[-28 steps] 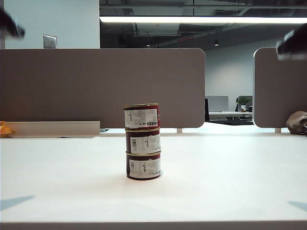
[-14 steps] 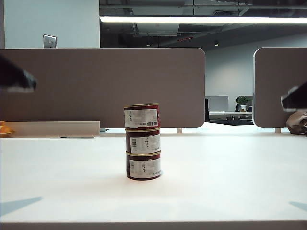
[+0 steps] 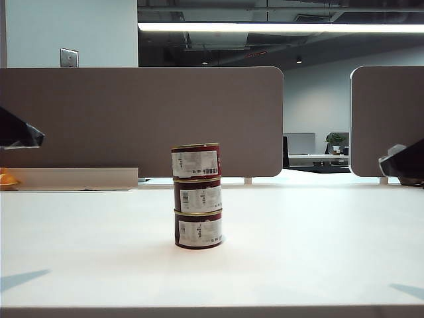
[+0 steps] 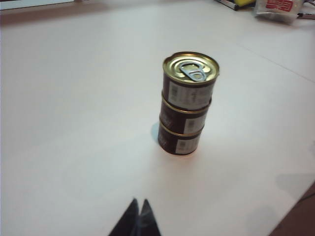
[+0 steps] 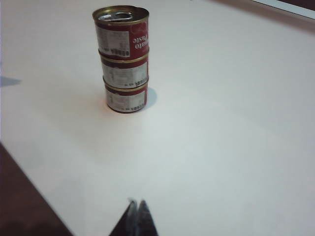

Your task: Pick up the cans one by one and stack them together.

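Three dark red cans [image 3: 197,195] with white labels and gold lids stand stacked in one column at the middle of the white table [image 3: 318,252]. The stack also shows in the left wrist view [image 4: 188,103] and the right wrist view [image 5: 123,59]. My left gripper [image 3: 33,137] hangs at the far left edge, well above the table and far from the cans; its tips [image 4: 140,202] are shut on nothing. My right gripper [image 3: 391,161] hangs at the far right edge, equally far off; its tips [image 5: 137,201] are shut and empty.
Grey partition panels [image 3: 139,119] stand behind the table. A low tray [image 3: 73,177] and an orange thing [image 3: 6,177] lie at the back left. A packet [image 4: 278,9] lies at the table's far side in the left wrist view.
Both grippers have come down from the upper corners of the exterior view to mid-height at its edges. The stack of cans has not moved.
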Robot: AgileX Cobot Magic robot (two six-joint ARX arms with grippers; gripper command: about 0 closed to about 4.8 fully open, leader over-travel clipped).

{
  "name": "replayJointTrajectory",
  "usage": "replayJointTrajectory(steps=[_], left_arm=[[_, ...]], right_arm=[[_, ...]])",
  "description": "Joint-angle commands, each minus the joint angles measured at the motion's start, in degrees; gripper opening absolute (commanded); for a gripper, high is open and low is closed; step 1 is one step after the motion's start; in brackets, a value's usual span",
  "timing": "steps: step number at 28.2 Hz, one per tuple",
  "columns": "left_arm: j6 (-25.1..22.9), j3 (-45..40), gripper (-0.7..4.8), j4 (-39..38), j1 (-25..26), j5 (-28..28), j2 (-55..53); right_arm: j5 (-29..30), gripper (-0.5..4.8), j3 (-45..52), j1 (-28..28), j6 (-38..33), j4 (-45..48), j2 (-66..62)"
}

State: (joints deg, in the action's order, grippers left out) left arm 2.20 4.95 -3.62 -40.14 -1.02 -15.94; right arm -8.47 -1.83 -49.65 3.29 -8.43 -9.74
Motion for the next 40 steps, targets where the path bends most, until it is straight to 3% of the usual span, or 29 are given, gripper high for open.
replayJointTrajectory(steps=[1,16,21,30,35,40], left_arm=[[-0.3,0.2,-0.05,0.9,0.1,-0.5,0.0],[-0.2,0.1,-0.05,0.7,0.1,-0.3,0.5],[-0.2,-0.1,-0.05,0.0,0.8,0.0,5.1],[-0.2,-0.1,-0.05,-0.2,14.1,-0.3,10.9],[-0.2,-0.1,-0.05,-0.3,21.6,-0.3,12.1],[-0.2,-0.1,-0.05,-0.6,25.8,-0.3,14.6]], right_arm=[[-0.6,0.0,-0.2,0.0,0.1,1.0,0.0],[-0.5,0.0,-0.2,-0.1,0.1,1.0,0.3],[-0.5,0.0,-0.2,0.4,0.1,1.0,1.3],[-0.4,0.0,-0.2,10.6,0.1,1.0,1.3],[-0.5,0.0,-0.2,19.1,0.1,1.0,1.6],[-0.5,0.0,-0.2,28.0,0.1,0.5,5.1]])
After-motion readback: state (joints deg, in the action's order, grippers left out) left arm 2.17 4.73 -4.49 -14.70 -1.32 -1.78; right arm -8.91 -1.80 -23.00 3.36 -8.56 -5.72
